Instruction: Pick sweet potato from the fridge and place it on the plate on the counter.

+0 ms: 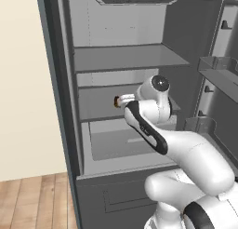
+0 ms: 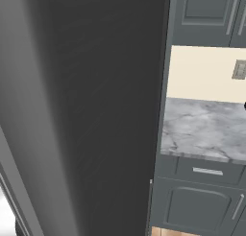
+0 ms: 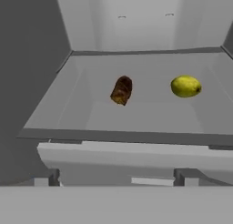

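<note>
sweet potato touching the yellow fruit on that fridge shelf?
Apart. The hand view shows the sweet potato and the yellow fruit lying side by side on the fridge shelf, with a clear stretch of bare shelf between them.

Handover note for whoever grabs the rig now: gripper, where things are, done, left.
Gripper: open, empty, at the front edge of a fridge shelf, short of the food.
Sweet potato: lying on that shelf, untouched; a yellow fruit sits apart on its other side in the hand view.
Counter: beside the fridge; the plate can't be located from here.
Done: fridge open, arm reaching in.
Left: grasp, withdraw, carry to the plate, release.
</note>
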